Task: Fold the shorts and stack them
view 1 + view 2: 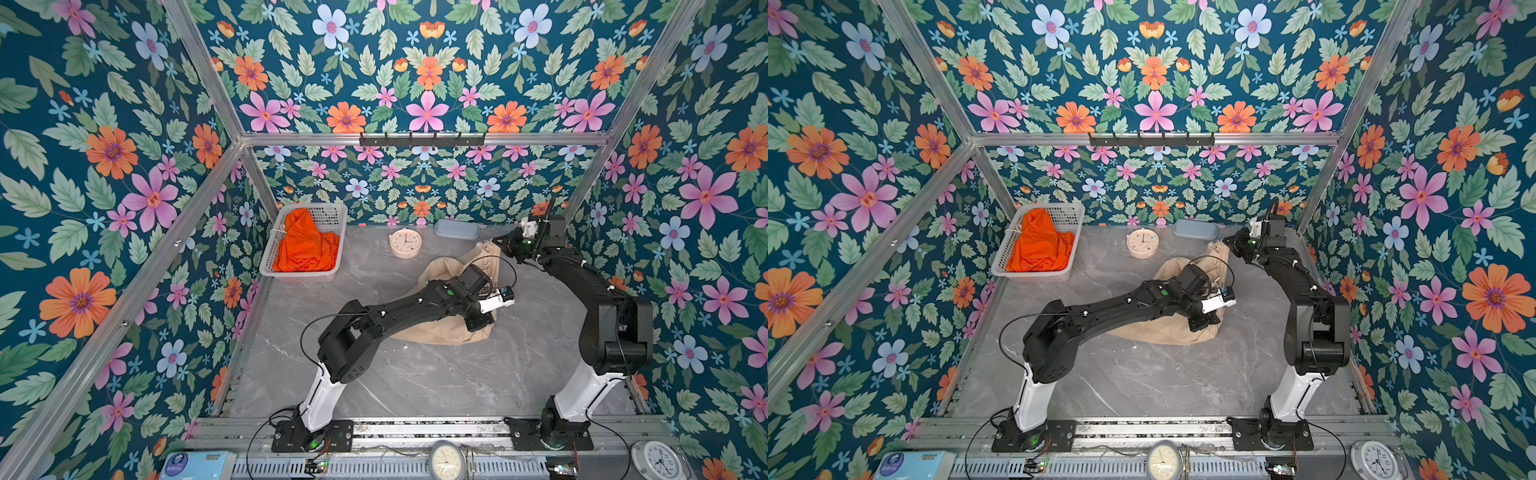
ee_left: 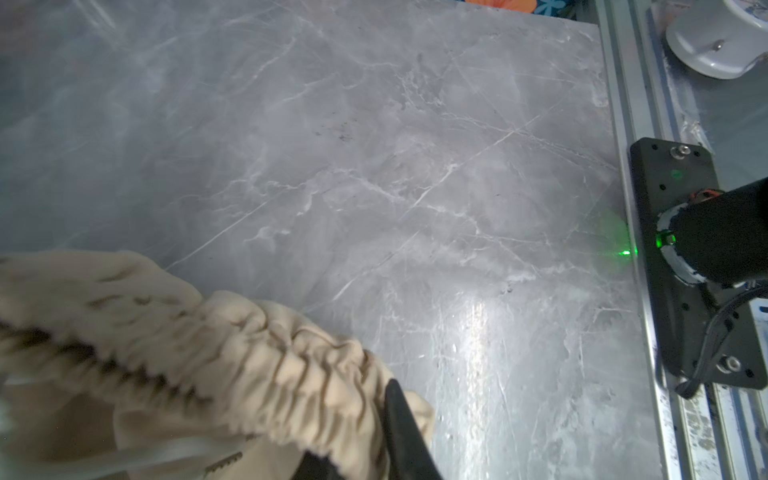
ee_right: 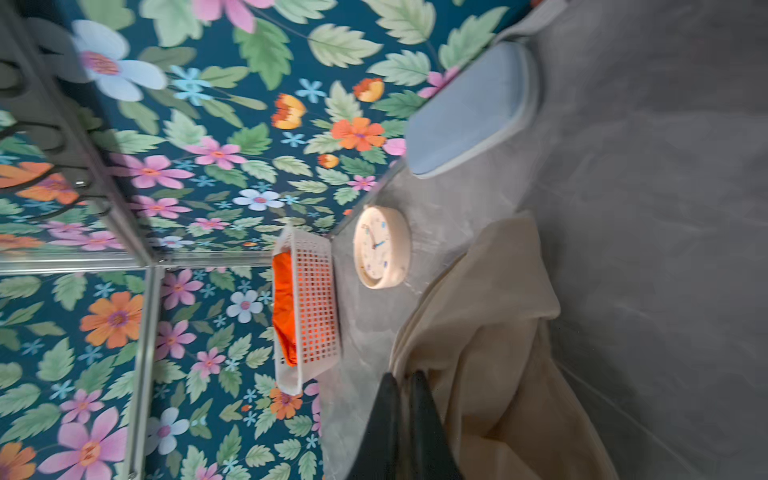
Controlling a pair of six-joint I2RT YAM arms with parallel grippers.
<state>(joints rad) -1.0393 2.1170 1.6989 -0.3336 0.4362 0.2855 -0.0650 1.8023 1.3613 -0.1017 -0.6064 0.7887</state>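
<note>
Pinched an edge of the beige shorts (image 1: 436,332) in the right tool (image 3: 403,376), black fingers pressed together on the soft cloth and drawing it up off the tabletop (image 1: 415,374) at the garment's far right end. Hovered the left tool (image 1: 478,322) at the near end of the same shorts, fingers (image 2: 401,419) spread, with the gathered elastic waistband (image 2: 270,353) bunched between them. Caught a blurred white strip beside that waistband in the left wrist view, too soft to name.

Lay crumpled across the middle of the tabletop, those beige shorts, partly hidden in both top views under the left arm's forearm and wrist.

Found just beyond the beige cloth a round cream clock (image 1: 405,243) lying face up, apart from the shorts, and near it, against the back wall, a smooth blue-grey oblong case (image 1: 456,230) close to the right tool.

Spotted the bright orange shorts (image 1: 303,245) heaped in a white perforated plastic basket (image 1: 303,276) at the far left corner, well apart from both tools, a white cord draped over the rim.

Showed grey marble veining and a glossy sheen on the tabletop, floral paper on the walls, aluminium framing around. Noted along the front rail a round dial (image 1: 446,459), a white clock (image 1: 658,459) and a blue packet (image 1: 195,465).
</note>
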